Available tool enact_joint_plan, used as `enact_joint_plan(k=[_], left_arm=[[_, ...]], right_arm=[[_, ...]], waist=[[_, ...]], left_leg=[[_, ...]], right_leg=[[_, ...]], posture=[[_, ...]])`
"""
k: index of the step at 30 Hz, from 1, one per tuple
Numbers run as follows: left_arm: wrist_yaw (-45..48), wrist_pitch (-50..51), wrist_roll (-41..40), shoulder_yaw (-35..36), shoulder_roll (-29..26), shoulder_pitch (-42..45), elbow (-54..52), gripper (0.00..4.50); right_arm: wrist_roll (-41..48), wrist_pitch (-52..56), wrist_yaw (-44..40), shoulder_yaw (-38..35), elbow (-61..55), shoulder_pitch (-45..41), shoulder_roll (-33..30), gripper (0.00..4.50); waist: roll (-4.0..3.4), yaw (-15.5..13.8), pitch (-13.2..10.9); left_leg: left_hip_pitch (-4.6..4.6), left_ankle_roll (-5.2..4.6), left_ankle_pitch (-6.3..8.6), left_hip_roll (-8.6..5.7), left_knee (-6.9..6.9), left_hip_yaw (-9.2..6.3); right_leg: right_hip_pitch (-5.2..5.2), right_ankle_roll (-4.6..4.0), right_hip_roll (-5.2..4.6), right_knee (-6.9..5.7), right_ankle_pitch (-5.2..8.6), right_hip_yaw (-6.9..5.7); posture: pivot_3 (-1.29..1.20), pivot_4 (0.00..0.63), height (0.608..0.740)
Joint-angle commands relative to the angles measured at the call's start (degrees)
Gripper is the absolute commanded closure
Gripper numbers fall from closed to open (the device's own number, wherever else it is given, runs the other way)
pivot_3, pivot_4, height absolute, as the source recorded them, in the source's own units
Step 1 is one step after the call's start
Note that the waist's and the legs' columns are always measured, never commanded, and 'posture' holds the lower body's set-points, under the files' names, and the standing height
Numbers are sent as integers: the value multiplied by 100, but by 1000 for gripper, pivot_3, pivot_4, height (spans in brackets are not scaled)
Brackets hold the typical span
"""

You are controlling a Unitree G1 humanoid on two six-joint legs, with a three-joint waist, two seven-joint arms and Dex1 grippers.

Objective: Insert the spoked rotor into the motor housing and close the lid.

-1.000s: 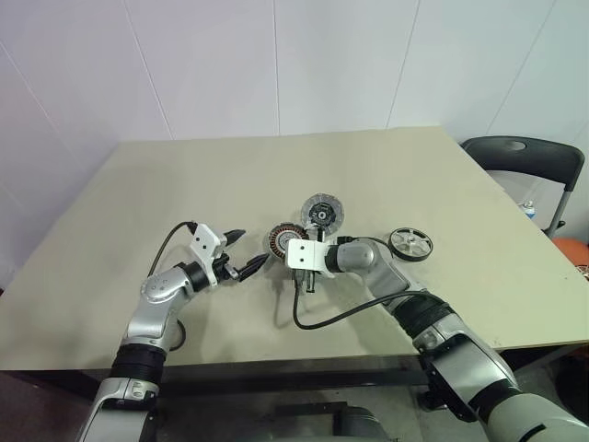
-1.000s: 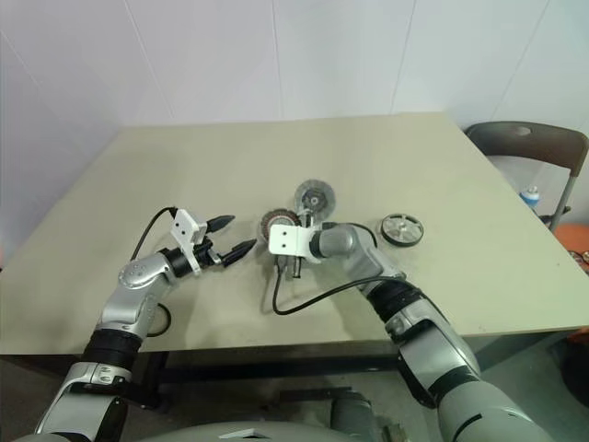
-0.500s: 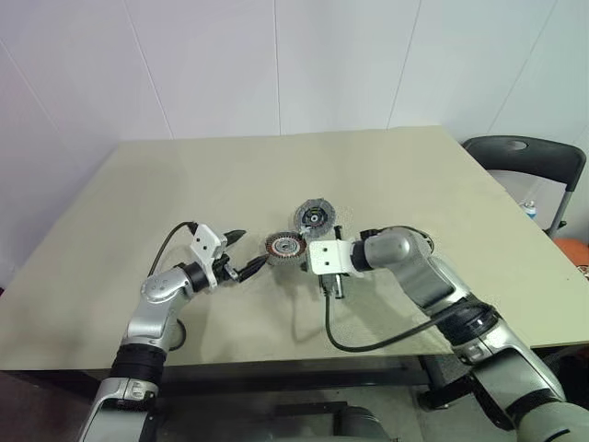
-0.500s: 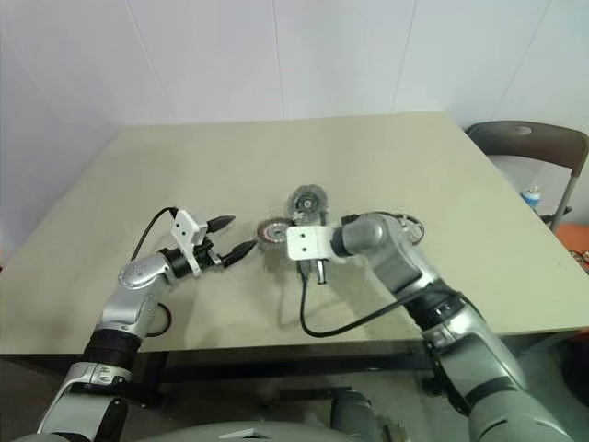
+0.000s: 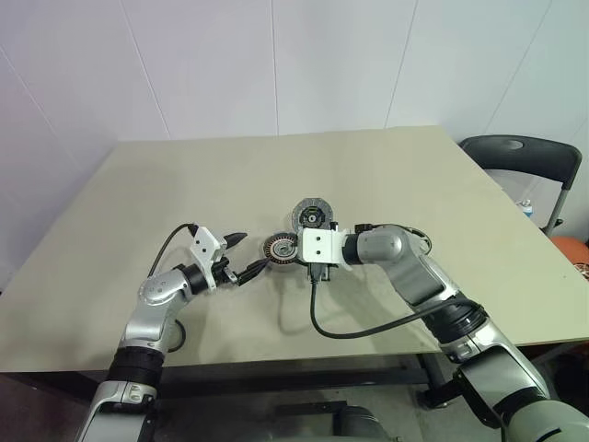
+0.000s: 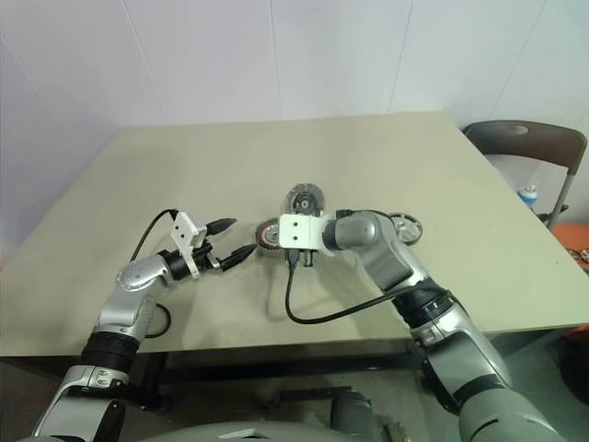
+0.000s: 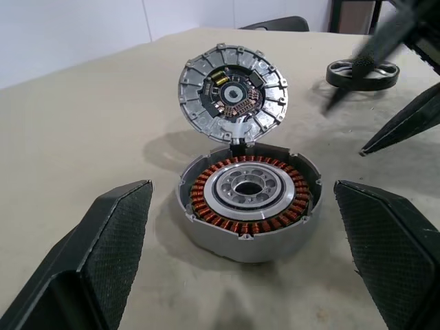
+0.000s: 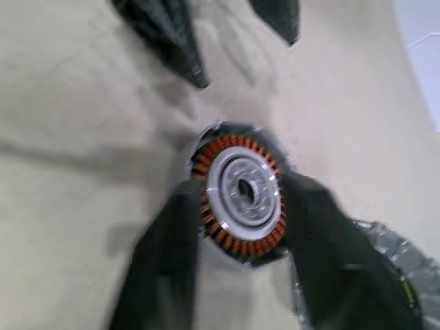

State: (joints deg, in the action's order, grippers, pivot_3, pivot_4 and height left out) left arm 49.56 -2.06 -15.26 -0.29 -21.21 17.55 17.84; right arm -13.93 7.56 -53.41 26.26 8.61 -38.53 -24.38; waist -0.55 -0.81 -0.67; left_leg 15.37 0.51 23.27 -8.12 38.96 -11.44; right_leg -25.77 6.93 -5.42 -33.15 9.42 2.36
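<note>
The motor housing [image 7: 247, 199], a short metal ring with copper windings, sits on the table with its lid [image 7: 232, 93] standing open behind it. My left gripper [image 5: 246, 254] is open and level, just left of the housing, with one finger [image 7: 110, 234] on each side of it in the left wrist view. My right gripper [image 8: 242, 189] hovers above the housing, fingers apart and holding nothing. The spoked rotor [image 6: 406, 224] lies flat on the table to the right, partly behind my right arm.
A beige table [image 5: 184, 184] stands against a white wall. A black cable [image 5: 354, 327] loops from my right wrist toward the near table edge. A black chair [image 5: 520, 157] stands past the table's right side.
My right gripper has opened from shut and lifted off the table beside the housing to above it. The left gripper has stayed still and open.
</note>
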Motion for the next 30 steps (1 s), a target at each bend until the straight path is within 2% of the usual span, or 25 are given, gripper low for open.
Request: enact_joint_plan(k=[1,17,20,26,30], left_arm=[[-16,-79,-18,73,-28,48,-116,0],[-57,-91,-12,93,-28,68,-103,0],[-70,-96,-8,97,-32,73,-102,0],[-87,-103,-6,92,-36,98,-87,0],[-95,-104,-3,88,-36,119,-70,0]], right_arm=[[-90,-131,116,22,116,-173,121,1980],[-723,-931,748,400,1746,-320,613,1980],[-801,-1096,865,395,1956,-330,585,2599],[-827,-1223,879,336,2062,-369,562,4465],[-851,-1240,890,329,2069,-406,554,4465]], waist=[[0,3,0],[0,12,0],[1,12,1],[1,9,1],[1,8,1]], left_leg=[[0,-1,1,0,-1,2],[2,-1,1,9,-1,26],[3,-1,1,8,-1,27],[-2,8,-4,18,3,35],[-2,14,-7,22,4,35]], right_leg=[[-1,0,1,0,0,1],[-19,-5,17,-3,-10,25],[-23,-6,18,-5,-11,30],[-21,-11,37,-4,-30,46],[-22,-13,41,-4,-36,46]], posture=[[0,0,740],[0,0,740],[0,0,740],[0,0,740],[0,0,740]])
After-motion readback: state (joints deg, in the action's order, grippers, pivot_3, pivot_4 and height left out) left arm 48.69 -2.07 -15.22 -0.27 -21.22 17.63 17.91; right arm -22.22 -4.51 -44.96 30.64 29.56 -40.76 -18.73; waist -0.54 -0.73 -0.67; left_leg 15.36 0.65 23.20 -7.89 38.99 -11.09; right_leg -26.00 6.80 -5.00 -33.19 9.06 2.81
